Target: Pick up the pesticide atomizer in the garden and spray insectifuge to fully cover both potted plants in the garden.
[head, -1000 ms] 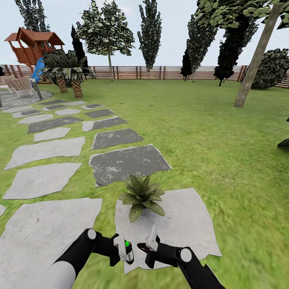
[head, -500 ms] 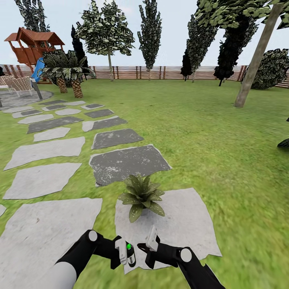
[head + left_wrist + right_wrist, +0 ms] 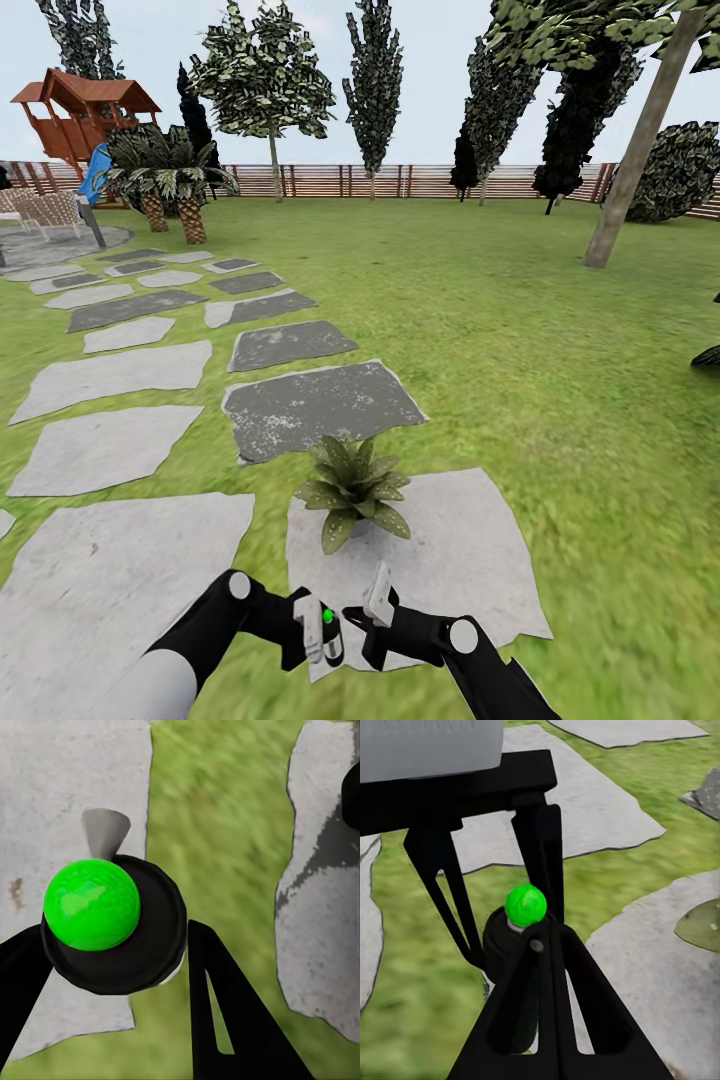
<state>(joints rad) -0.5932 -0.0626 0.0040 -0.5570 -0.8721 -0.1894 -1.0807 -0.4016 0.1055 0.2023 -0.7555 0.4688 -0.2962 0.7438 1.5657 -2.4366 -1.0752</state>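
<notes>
Left end effector with pesticide atomizer shifted slightly toward right end effector.

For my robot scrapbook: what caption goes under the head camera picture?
Left gripper holding a slim dark spray bottle before a small green potted plant on a grey stepping stone.

The dark plastic-looking spray bottle has a glossy bright-green round cap. The grey stone slabs look rough and matt. The brown slatted fence looks wooden.
</notes>
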